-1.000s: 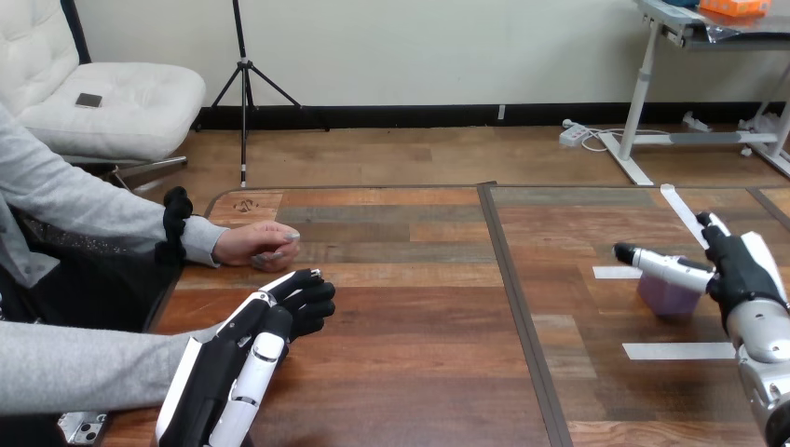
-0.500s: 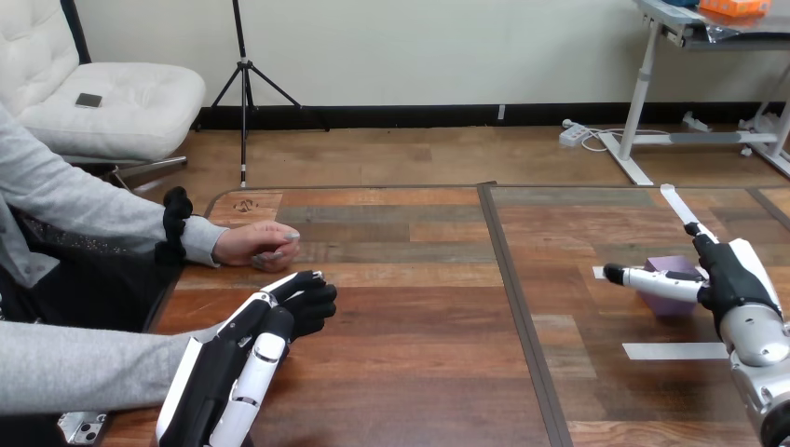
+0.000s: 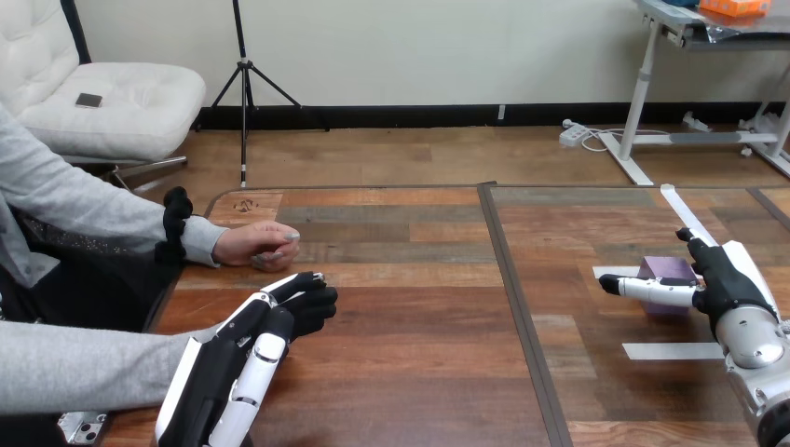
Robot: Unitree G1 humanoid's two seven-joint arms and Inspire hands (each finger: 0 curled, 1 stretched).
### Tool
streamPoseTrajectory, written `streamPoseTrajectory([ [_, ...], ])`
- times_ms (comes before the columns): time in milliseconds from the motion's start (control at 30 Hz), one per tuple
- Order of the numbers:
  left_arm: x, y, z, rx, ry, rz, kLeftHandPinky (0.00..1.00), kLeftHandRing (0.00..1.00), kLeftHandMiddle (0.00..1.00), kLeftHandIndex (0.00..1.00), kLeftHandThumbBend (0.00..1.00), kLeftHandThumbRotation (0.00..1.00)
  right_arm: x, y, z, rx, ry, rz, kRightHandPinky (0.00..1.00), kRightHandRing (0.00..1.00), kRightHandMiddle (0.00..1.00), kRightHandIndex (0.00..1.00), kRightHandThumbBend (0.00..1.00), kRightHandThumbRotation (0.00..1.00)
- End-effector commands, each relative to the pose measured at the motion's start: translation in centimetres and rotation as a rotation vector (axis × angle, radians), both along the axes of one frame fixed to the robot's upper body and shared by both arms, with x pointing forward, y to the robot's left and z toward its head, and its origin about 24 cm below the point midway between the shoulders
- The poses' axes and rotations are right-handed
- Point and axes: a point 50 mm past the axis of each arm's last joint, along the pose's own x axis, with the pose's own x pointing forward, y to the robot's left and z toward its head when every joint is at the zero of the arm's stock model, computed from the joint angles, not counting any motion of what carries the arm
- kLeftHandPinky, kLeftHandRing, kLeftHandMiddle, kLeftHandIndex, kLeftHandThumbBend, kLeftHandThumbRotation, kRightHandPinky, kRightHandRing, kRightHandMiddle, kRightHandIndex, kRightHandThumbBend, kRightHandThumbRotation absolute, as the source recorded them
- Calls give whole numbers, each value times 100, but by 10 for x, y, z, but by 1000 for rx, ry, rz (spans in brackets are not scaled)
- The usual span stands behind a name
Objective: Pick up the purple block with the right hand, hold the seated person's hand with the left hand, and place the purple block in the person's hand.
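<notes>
- Currently bracketing the purple block with the right hand, the palm sitting at about 4 o'clock of the block.
- Reaching the thumb straight out toward 9 o'clock, across the block's near face.
- Stretching the fingers toward 11 o'clock, past the block's far right side.
- Holding that hand open, with nothing curled round the block; whether thumb and block are touching, impossible to tell.
- Resting, as to the block, on the right-hand panel of the wooden table, at about 3 o'clock in the head view.
- Looking pale lilac, boxy and upright, with a flat top lighter than the front, and the lower front hiding behind the thumb.
- Sitting among white tape strips: one at 6 o'clock of the block, one just beside it at 9 o'clock, a longer one slanting away at 12 o'clock.
- Held well up over the table at about 7 o'clock in the view, the left hand, fingers relaxed and lightly bent, gripping nothing.
- Resting on the table at 12 o'clock of that hand, near but apart, the person's hand, well away from the block.
</notes>
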Motion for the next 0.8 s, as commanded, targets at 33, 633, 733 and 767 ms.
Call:
streamPoseTrajectory([
  [33,9,-5,12,-39,-75,4,80,76,74,74,45,83,12,10,10,-21,-33,27,84,97,100,96,100,24],
  [633,11,-4,13,-36,-84,7,79,74,73,72,50,86,10,13,7,-75,-46,28,81,92,94,89,100,5],
  [733,11,-4,13,-36,-86,8,78,74,73,72,51,86,10,13,7,-85,-52,26,80,90,92,88,100,3],
  [767,11,-4,13,-36,-87,8,78,74,73,72,51,86,9,13,6,-92,-54,26,79,89,91,87,100,2],
])
